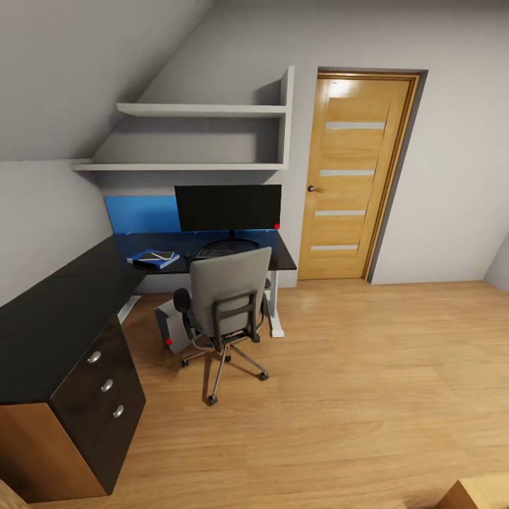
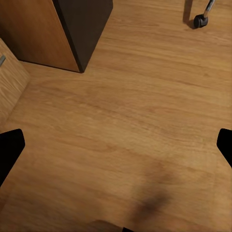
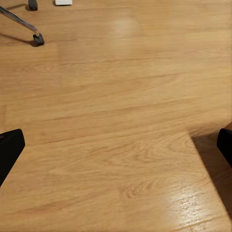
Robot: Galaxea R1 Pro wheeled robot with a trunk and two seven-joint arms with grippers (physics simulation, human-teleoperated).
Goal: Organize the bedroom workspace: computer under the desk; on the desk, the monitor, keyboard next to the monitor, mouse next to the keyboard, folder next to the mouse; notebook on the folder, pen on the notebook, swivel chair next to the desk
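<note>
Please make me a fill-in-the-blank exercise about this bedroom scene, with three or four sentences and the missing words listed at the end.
1. The monitor stands on the ____.
2. The blue folder lies on the desk to the ____ of the swivel chair in the head view.
3. The computer sits on the floor, ____ the desk.
4. The wooden door is ____.

Missing words: desk; left; under; closed

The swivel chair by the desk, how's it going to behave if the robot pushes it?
The swivel chair will probably roll easily: its star base rides on casters over smooth wood floor. A push high on the backrest may spin or tilt it rather than move it straight.
</note>
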